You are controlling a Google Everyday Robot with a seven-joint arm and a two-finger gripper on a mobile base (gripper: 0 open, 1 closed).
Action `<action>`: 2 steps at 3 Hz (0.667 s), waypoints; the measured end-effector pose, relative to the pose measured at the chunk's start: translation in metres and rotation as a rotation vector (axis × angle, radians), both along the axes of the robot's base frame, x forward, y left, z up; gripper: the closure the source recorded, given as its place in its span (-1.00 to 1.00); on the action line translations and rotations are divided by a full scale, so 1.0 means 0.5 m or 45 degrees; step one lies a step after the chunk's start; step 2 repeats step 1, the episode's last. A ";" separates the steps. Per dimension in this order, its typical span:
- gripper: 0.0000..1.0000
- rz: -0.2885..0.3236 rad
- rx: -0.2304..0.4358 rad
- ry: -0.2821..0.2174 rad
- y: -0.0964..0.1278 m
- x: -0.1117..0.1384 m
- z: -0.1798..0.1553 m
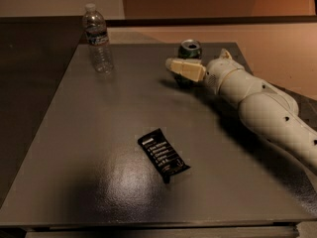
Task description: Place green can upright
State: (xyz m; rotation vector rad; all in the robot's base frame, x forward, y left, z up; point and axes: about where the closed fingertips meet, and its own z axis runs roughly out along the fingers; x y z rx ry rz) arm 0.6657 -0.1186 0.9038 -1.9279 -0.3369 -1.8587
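The green can [190, 50] stands upright near the far right of the dark grey table [99, 133], its shiny silver top facing up. My gripper [187, 69] is right at the can, its cream end crossing in front of the can's lower half and hiding it. The white arm [267, 113] reaches in from the right edge of the camera view. I cannot tell whether the gripper touches the can.
A clear plastic water bottle [97, 38] stands upright at the far left of the table. A flat black snack wrapper [162, 154] lies near the middle front. The table's front edge runs along the bottom of the view.
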 end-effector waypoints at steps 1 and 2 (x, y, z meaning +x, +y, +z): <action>-1.00 0.000 0.000 0.000 0.000 0.000 0.000; -1.00 0.000 0.000 0.000 0.000 0.000 0.000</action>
